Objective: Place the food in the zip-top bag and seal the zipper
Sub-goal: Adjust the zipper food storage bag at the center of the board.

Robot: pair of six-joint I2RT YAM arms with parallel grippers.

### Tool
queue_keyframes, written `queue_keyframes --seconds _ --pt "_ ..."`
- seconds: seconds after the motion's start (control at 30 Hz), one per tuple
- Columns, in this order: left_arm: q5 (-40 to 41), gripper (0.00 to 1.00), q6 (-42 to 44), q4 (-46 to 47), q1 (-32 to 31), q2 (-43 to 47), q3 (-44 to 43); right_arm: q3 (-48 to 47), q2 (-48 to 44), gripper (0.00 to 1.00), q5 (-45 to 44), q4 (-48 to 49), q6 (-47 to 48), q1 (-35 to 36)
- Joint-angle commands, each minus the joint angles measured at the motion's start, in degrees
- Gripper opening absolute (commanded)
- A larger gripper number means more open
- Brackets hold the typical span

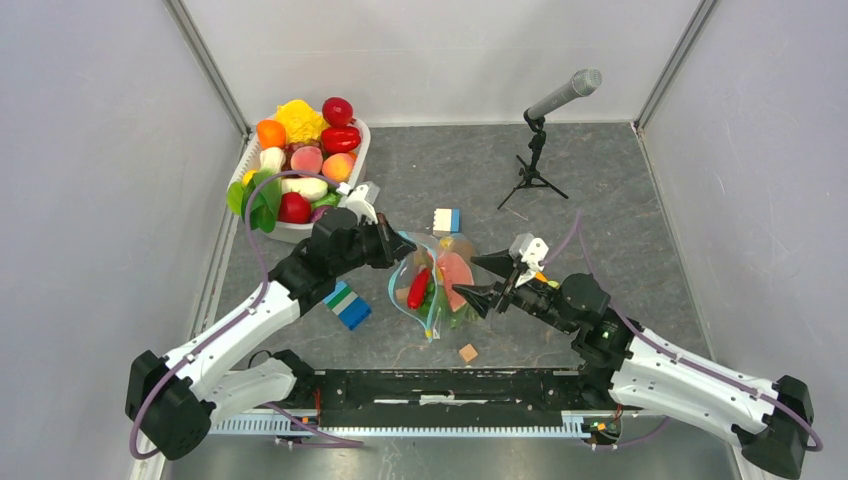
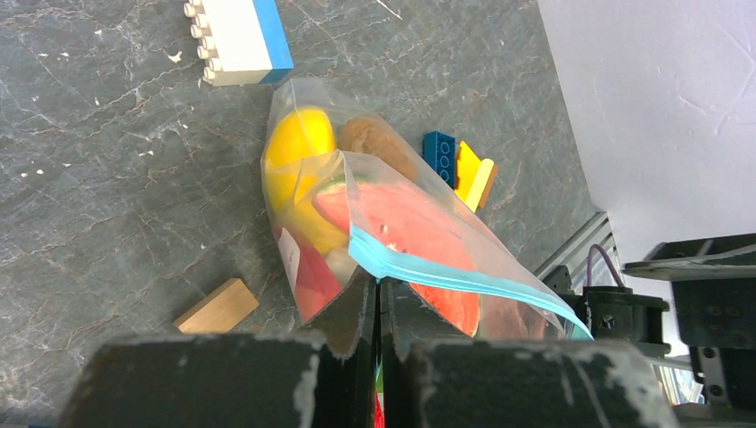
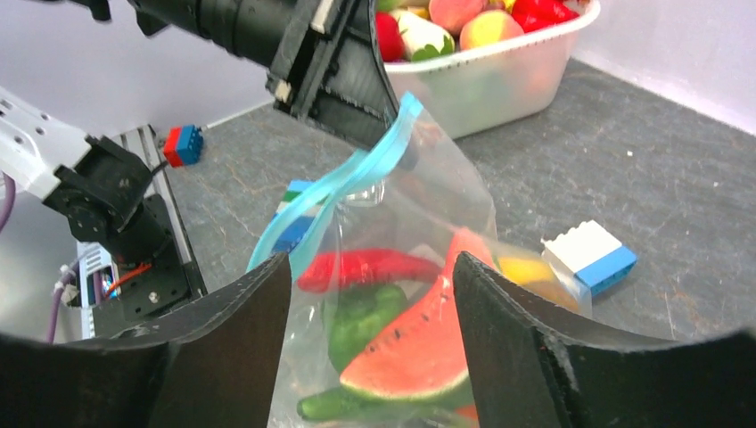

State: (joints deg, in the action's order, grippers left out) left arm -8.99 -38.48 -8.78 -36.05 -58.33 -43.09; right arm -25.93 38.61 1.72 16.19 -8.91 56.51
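Note:
The zip-top bag [image 1: 437, 285] hangs above the table's middle, holding food: a watermelon slice [image 3: 428, 339], a red chilli [image 3: 365, 267], a green pepper [image 3: 365, 316] and a yellow fruit [image 2: 299, 143]. My left gripper [image 2: 379, 290] is shut on one end of the blue zipper [image 2: 464, 281] and holds that corner up. From there the zipper [image 3: 357, 174] runs down towards the front edge of the table. My right gripper [image 1: 468, 277] stands open, its fingers on either side of the bag's body in the right wrist view. I cannot tell whether the zipper is closed along its whole length.
A white tub [image 1: 362, 140] piled with more toy food stands at the back left. A microphone on a tripod [image 1: 545, 120] is at the back right. Building blocks [image 1: 347, 305] [image 1: 447, 220] and a wooden cube [image 1: 467, 352] lie around the bag.

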Motion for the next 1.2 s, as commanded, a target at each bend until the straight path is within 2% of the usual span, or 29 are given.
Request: queue_keyframes --seconds 0.0,0.17,0.63,0.93,1.17 --pt "0.9 0.02 -2.3 2.3 0.4 1.1 -1.1 3.4 -0.8 0.73 0.4 2.0 0.5 0.0" --pt "1.0 0.02 -3.4 4.0 0.5 1.4 -0.2 2.9 0.7 0.77 1.2 1.3 0.7 0.0" --pt "1.2 0.02 -3.3 4.1 0.6 1.0 -0.2 7.2 -0.9 0.78 2.6 2.8 4.9 0.5" --pt "1.2 0.02 -3.1 3.8 0.8 0.7 -0.5 9.5 -2.5 0.78 -4.5 3.4 10.2 3.7" --pt "1.1 0.02 -3.1 3.6 1.0 0.9 -0.6 15.3 -7.7 0.75 -6.8 8.3 15.7 6.9"
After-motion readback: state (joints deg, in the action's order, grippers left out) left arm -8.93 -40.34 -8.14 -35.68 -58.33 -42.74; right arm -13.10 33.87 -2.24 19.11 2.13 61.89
